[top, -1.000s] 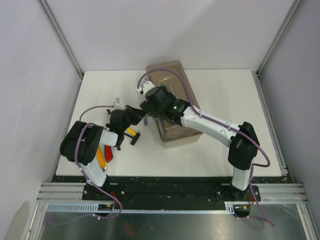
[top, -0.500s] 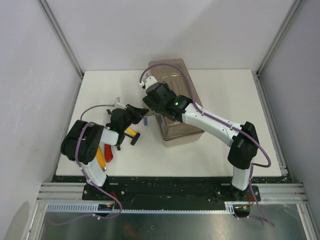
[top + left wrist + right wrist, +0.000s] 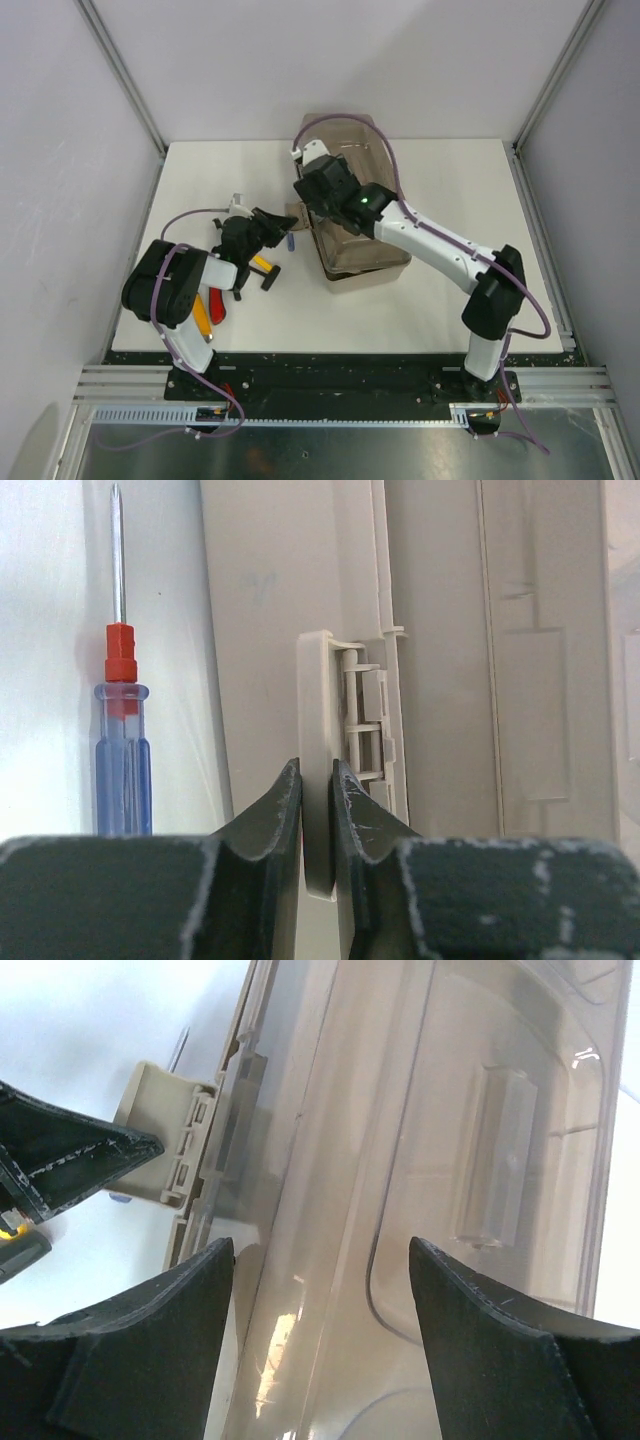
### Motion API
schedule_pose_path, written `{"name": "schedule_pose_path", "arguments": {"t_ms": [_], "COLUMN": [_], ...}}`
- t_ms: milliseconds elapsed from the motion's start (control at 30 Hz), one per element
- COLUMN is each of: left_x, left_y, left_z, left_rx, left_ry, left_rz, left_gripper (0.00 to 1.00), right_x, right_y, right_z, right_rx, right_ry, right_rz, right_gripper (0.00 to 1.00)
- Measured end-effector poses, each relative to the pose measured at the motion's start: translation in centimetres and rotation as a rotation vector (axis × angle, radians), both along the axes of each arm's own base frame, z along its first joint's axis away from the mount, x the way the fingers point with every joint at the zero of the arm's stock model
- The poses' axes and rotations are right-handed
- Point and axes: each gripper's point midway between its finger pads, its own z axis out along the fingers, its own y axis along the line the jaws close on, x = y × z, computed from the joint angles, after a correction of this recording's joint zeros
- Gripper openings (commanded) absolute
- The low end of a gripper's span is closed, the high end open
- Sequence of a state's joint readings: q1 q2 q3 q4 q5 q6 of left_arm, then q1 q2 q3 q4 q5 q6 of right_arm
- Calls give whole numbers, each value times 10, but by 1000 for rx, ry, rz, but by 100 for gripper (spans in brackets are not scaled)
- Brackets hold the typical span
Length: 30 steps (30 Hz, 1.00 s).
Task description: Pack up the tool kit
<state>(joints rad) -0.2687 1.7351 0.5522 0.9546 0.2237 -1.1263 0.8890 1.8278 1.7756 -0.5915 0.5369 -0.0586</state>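
The toolbox (image 3: 365,255) sits mid-bench (image 3: 450,190). The left hand (image 3: 317,780) pinches its beige side latch (image 3: 315,700). The right hand (image 3: 320,1250) is partly closed over the translucent lid (image 3: 500,1160). A blue screwdriver (image 3: 122,770) lies beside the toolbox.

We find the toolbox (image 3: 360,250) on the table (image 3: 450,200), a little behind its middle. The right gripper (image 3: 320,1245) is above the lid (image 3: 480,1110), with one finger to each side of the lid's left part (whether they touch it we cannot tell). From the box's left wall a latch (image 3: 317,730) sticks out between the pressing fingers of the left gripper (image 3: 317,770), a screwdriver (image 3: 121,740) lies on the table just left of that wall and parallel to it, and more hand tools (image 3: 208,308) lie nearer the front edge by the left arm, well apart from the box.
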Motion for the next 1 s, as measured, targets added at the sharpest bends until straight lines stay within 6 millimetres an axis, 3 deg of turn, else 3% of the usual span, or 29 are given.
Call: {"name": "schedule_pose_path", "arguments": {"t_ms": [333,567,767,900,1000], "left_x": [0,0,1,2,1], "left_y": [0,0,-2,-3,-4], "left_z": [0,0,3,5,4], "left_rx": [0,0,-5,-9,-6], "left_ry": [0,0,-5,-11,-10], "left_rz": [0,0,-9,-17,-22], "left_gripper": [10,13,16,23,29], "right_x": [13,15,22,27,28], "right_y": [-49,-66,-106,-129,-129], "right_z": [56,63,73,80,79], "right_rx": [153,292,469,568,617], "right_ry": [-72,-51,-36,-39,-19], "right_rz": [-94,-99,-128,-139,-115], "right_gripper": [73,74,75,75,76]}}
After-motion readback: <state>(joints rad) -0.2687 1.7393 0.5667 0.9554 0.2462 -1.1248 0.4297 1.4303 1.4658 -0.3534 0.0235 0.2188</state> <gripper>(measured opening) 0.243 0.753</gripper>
